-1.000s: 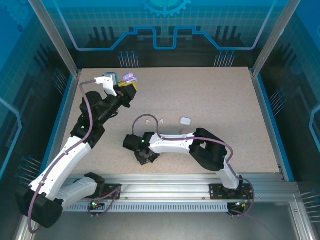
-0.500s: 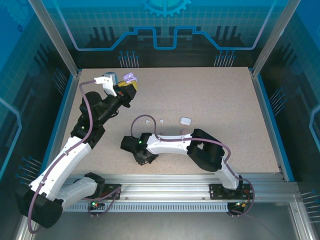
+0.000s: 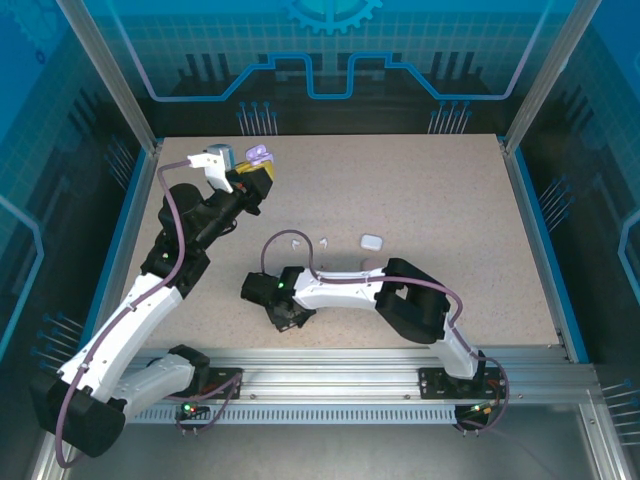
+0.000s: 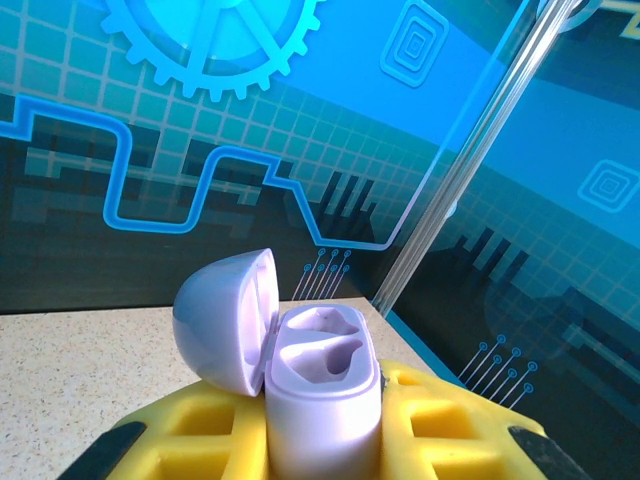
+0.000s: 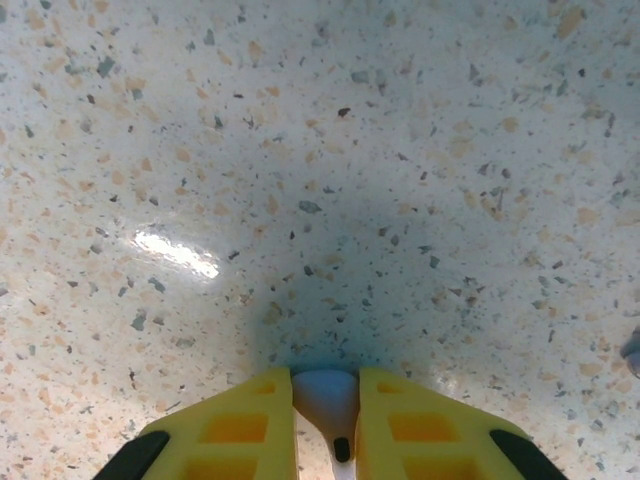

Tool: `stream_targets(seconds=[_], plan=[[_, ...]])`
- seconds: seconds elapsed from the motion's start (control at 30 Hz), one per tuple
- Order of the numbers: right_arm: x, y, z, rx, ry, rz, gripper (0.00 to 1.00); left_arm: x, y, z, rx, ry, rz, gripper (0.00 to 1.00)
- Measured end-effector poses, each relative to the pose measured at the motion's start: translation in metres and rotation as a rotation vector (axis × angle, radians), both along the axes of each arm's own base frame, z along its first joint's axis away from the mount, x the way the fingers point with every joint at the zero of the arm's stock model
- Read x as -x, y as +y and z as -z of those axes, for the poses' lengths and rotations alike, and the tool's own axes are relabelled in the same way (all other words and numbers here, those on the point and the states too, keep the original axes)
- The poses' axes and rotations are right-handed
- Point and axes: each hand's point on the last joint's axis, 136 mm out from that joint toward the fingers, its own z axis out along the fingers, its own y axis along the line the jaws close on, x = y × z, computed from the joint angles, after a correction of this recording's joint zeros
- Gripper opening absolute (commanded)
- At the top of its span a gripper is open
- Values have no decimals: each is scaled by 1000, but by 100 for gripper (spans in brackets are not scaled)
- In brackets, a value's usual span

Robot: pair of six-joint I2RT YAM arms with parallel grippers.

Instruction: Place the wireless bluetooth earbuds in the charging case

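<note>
Lilac charging case (image 4: 320, 375), lid open, stood upright and clamped in the left gripper (image 4: 322, 445) over the table's far left; white earbud (image 5: 322, 388) pinched in the right gripper (image 5: 325, 412), low against the speckled table (image 5: 300, 150).

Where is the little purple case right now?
The purple case, its lid flipped open, stands upright pinched in the left gripper. In the top view it is held over the far left part of the table, near the back wall.
</note>
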Motion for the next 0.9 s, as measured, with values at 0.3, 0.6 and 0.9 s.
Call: stream_targets(seconds=[0.3,0.6,0.9], plan=[[-3,-32,-11,21,-76,31,16,1,-2,0,0,0,10,0],[-15,-66,-110,-148,-271,92,16,4,-6,-1,0,-5,44,0],[-61,-132,-271,-448,-587,188,17,15,-25,-1,2,-46,158,0]])
